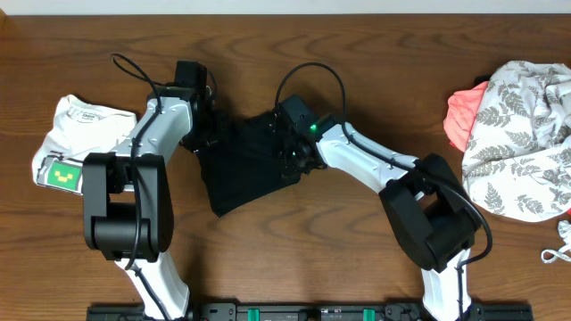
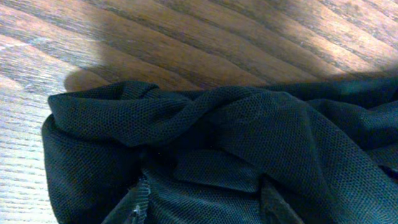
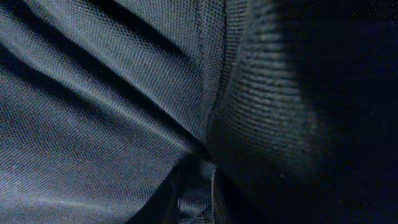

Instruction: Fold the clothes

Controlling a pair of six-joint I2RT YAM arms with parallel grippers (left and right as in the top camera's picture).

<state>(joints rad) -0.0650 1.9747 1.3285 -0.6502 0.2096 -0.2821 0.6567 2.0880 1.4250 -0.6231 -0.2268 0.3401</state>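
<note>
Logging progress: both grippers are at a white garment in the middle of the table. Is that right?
Not quite: the overhead view shows a black garment, not white; the left gripper and right gripper are both at it, mid-table.

White-shelled left arm [image 1: 156, 120] and right arm [image 1: 357, 159], black joints, looping black cables [image 1: 310, 65].

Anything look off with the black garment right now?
The black garment lies crumpled and skewed mid-table, not flat; in the left wrist view its edge is rolled into a twisted ridge. No tear or spill visible.
</note>
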